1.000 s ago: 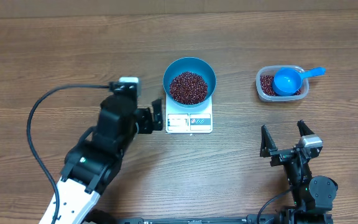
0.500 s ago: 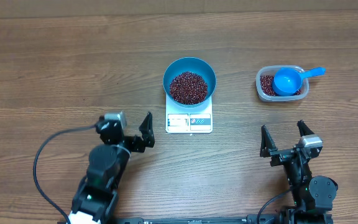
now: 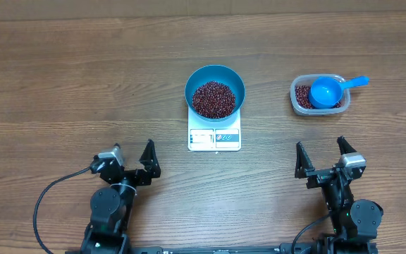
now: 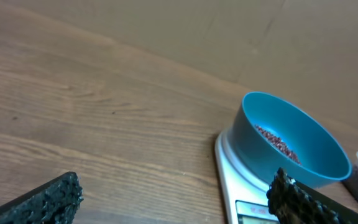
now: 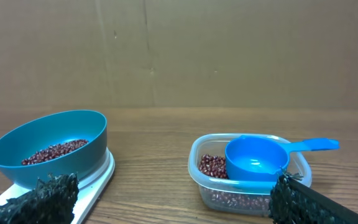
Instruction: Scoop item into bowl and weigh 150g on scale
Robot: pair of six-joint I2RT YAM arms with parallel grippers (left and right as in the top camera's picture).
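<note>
Overhead gives me the layout: the beans (image 3: 213,99) lie as a loose heap inside the blue bowl (image 3: 215,73), which sits on the white scale (image 3: 214,139) near the middle of the table (image 3: 62,70). More beans sit in the clear tub (image 3: 318,113) off to the right, partly under the blue scoop (image 3: 324,92) resting in it. My left gripper (image 3: 132,159) and right gripper (image 3: 321,152) both hang at the near edge with jaws spread wide, holding nothing, well apart from everything. I judge the beans to be small, hard and dry, so they will roll and scatter. Pinching them is hopeless; they can only be moved with the scoop. The scoop looks like light, stiff plastic, and I would take it by the handle that juts past the tub's rim to the upper right, squeezing across its flat sides and keeping the cup level. The bowl looks smooth and glossy and overhangs the scale, so a nudge could slide or tip it and upset the reading. If I had to move it, I would clamp the rim, wall between the fingers. I cannot read the display from any view.
</note>
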